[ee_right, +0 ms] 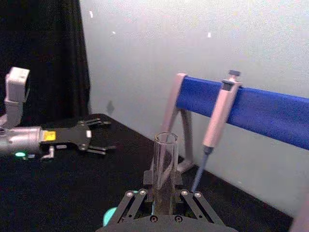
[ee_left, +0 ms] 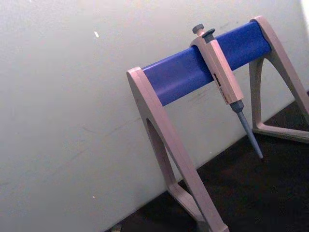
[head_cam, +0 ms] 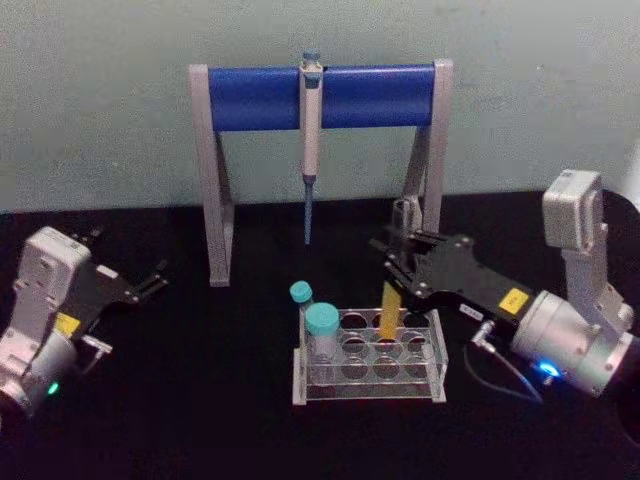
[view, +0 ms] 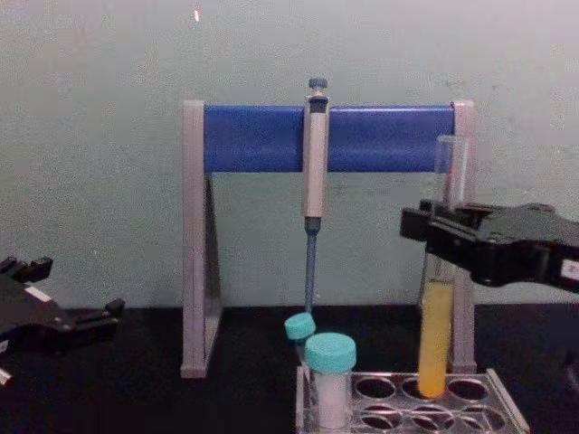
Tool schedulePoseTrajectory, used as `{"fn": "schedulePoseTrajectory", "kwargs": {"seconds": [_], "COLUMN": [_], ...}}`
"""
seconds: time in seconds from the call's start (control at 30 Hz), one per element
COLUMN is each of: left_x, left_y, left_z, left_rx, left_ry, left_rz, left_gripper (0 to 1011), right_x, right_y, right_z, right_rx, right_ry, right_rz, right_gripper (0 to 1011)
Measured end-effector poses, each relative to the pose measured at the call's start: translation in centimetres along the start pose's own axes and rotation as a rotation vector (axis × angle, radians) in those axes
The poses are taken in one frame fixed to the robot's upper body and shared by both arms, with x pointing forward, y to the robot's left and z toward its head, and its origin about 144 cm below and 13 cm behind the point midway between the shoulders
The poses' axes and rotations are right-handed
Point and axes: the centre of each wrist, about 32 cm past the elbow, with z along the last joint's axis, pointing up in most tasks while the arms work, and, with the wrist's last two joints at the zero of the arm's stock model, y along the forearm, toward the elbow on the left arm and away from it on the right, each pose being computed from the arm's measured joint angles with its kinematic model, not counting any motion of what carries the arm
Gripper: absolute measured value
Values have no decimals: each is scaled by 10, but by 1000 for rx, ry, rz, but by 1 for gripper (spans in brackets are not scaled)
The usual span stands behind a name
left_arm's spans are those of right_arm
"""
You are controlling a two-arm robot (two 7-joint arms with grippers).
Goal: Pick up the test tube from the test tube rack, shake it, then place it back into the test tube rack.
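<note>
Jaws of the right gripper [view: 441,228] clench the test tube [view: 434,334] above its liquid, its tip at a back hole of the test tube rack [view: 499,398]. It is best kept plumb and moved straight along its axis, slowly, so nothing slops. Left gripper [head_cam: 150,280] sits parted, idle, at the desk's [head_cam: 200,400] left.

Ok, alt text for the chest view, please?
The right gripper, in from the right, is shut on the upright test tube, its bottom at a back hole of the test tube rack. A pipette hangs on the stand behind; the open left gripper sits far left.
</note>
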Motion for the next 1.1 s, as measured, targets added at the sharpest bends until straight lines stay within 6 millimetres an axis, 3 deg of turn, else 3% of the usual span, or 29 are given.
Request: {"fn": "schedulePoseTrajectory", "kwargs": {"seconds": [0.43,1.1], "left_x": [0,0], "left_y": [0,0], "left_z": [0,0], "left_rx": [0,0], "left_ry": [0,0], "left_rz": [0,0], "left_gripper": [1010,1010], "right_x": [10,15], "right_y": [26,24], "right_z": [-9,-10], "right_rx": [50,47], "right_ry": [6,-22], "right_rz": [-14,-95], "right_gripper": [226,226]}}
